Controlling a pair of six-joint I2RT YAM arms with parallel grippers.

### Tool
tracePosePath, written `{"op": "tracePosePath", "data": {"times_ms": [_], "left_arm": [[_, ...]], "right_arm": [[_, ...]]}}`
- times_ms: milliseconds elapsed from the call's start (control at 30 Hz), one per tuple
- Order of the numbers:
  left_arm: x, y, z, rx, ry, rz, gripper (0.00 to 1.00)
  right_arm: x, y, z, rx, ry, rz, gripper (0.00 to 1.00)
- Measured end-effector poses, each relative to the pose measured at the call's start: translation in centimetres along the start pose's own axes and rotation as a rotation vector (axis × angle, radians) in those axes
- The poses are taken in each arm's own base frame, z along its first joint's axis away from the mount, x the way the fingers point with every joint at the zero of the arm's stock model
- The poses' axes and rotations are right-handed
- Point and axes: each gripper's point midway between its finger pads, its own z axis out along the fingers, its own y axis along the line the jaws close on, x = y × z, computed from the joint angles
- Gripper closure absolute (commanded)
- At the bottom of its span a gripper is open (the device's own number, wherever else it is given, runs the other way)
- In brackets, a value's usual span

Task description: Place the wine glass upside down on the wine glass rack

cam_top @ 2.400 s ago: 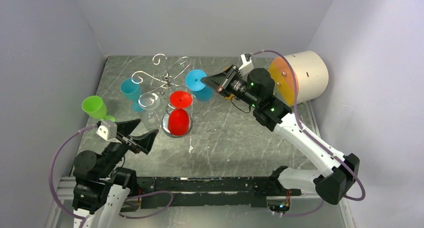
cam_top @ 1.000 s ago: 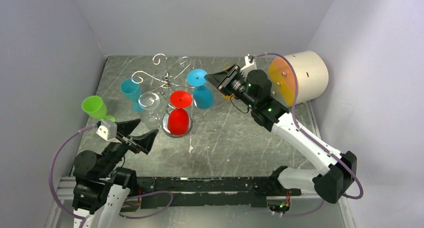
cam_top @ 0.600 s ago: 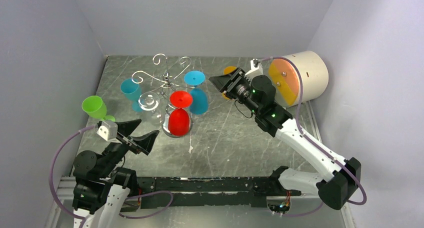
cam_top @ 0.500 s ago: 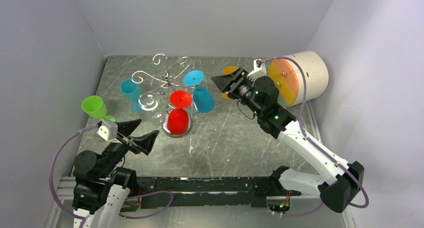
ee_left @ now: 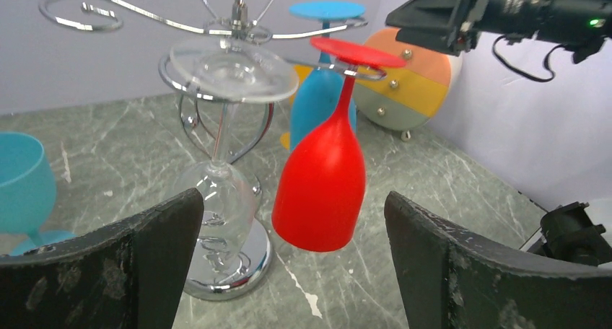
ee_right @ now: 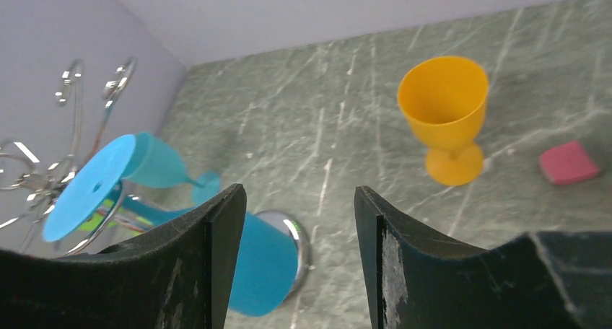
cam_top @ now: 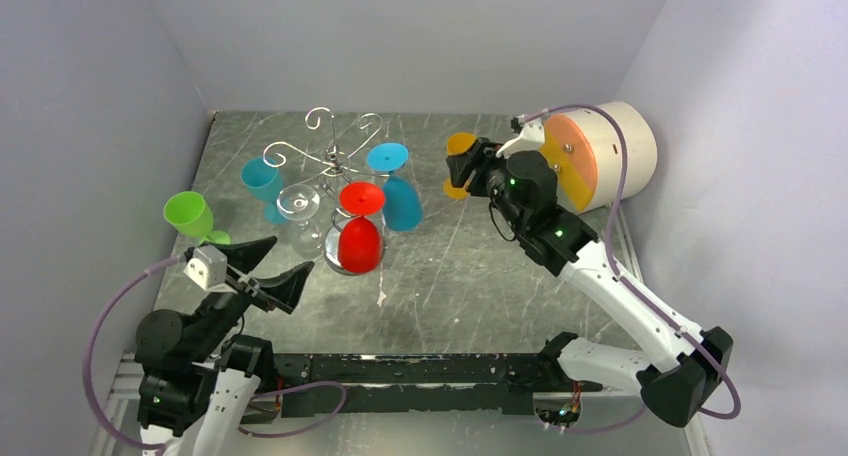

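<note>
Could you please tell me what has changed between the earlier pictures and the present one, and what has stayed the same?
The right gripper, which held the blue wine glass at the wine glass rack, let it go and drew back to the right, its jaws now part-way open. The glass now hangs upside down by its foot from a rack arm. The left gripper stayed open near the rack, barely shifting. The red glass and the clear glass stayed hanging.

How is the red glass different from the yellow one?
The red glass hangs upside down from the rack. The yellow glass stands upright on the table, away from the rack. The red glass has a long thin stem, and the yellow glass has a short one. Both are coloured glasses with a round foot.
</note>
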Motion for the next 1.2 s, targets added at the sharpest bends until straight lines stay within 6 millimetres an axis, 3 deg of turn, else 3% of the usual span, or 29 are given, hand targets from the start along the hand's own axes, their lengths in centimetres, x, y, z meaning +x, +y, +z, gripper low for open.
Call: {"op": "tracePosePath", "data": {"times_ms": [200, 567, 733, 933, 1200], "left_arm": [[-2.8, -1.3, -1.0, 0.018, -0.056, 0.028, 0.01], [-8.4, -4.5, -4.9, 0.048, -0.157, 0.098, 0.0], [-8.8, -4.7, -5.4, 0.039, -0.157, 0.109, 0.01], [-9.1, -5.0, -6.1, 0.034, -0.156, 0.121, 0.01], [-9.4, -5.1, -6.4, 0.035, -0.163, 0.139, 0.01]], "right_arm": [[-0.9, -1.0, 1.8, 0.069, 0.003, -0.199, 0.45], [2.4, -4.9, 7.6, 0.14, 0.172, -0.487, 0.49], [4.8, -6.5, 10.6, 0.132, 0.276, -0.546, 0.49], [5.1, -6.6, 13.9, 0.122, 0.327, -0.57, 0.52], [6.3, -7.9, 15.6, 0.157, 0.387, -0.604, 0.56]]}}
